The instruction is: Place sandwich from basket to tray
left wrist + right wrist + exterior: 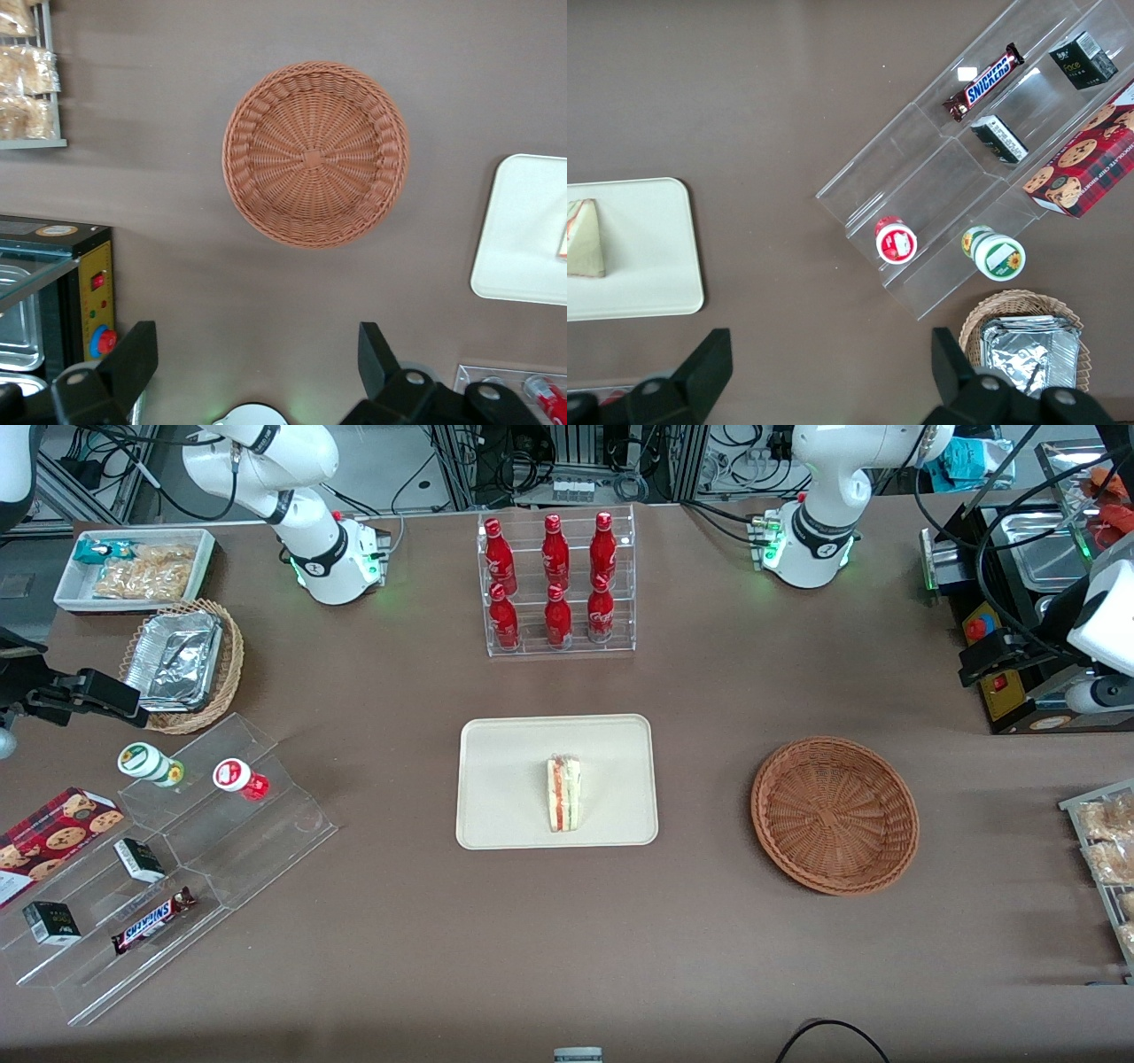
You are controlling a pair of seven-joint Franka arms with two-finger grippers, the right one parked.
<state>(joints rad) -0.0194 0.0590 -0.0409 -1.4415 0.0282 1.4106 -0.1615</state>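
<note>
The sandwich [563,794] is lying on the tray [496,779], looking soft, light and best pinched across its bread faces, while the end effector [257,367] is hovering wide open and empty above the bare basket [315,152].

Woven reddish-brown wicker basket [314,152], ribbed and matt, lies on the matt brown table covering [399,921] directly below the black, smooth-looking plastic fingers [133,354] of the gripper [257,359], which stand spread wide apart. Farther from the gripper, the smooth cream tray [509,779] looks matt; on it rests the sandwich [563,794], its white bread soft and porous.
</note>
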